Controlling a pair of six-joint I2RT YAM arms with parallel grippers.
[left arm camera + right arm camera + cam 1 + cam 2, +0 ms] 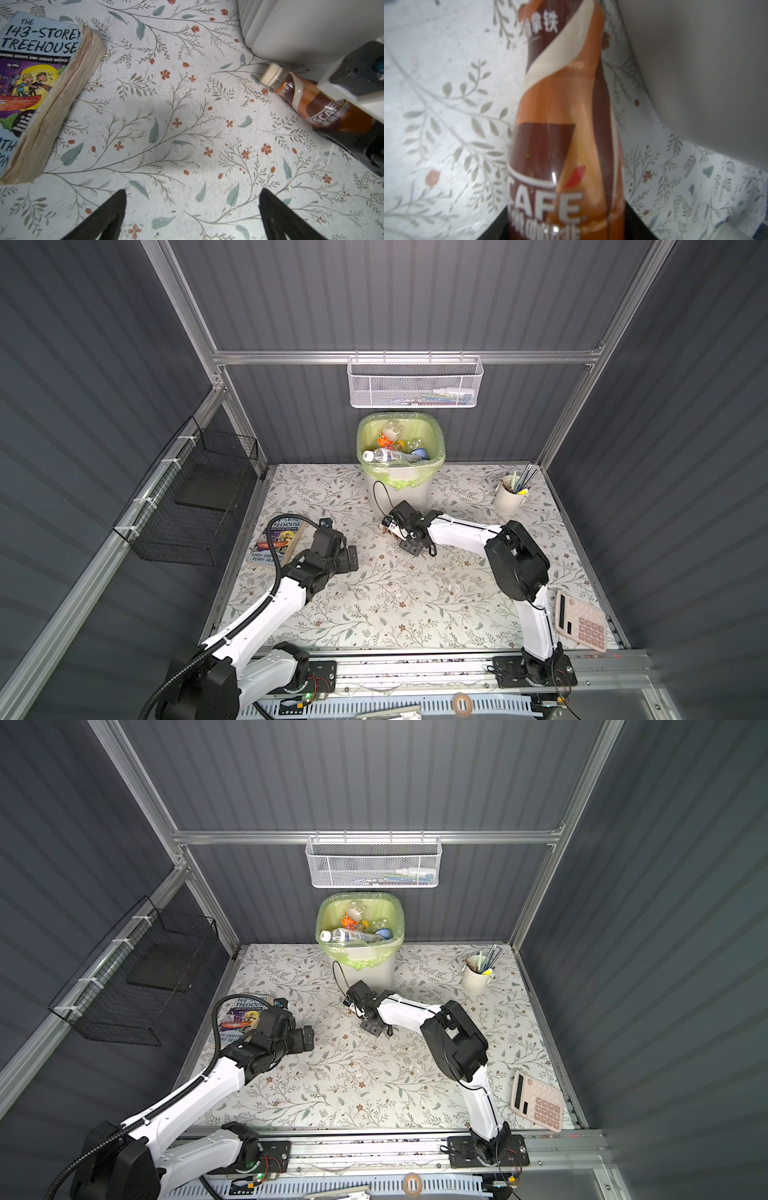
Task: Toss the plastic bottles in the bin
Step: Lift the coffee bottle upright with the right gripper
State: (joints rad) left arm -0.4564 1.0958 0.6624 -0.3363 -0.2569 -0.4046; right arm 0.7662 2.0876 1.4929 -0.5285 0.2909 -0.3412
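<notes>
Brown-labelled bottle lies on the table, centre of a top view just below the bin, cap end beside its base. Long axis runs straight out from right gripper, jaws closed on its body. Left gripper open, empty, farther off.

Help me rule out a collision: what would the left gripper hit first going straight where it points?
Probably only the bare table: the open left gripper aims down between the book and the bottle, in line with neither. Depth is unclear.
</notes>
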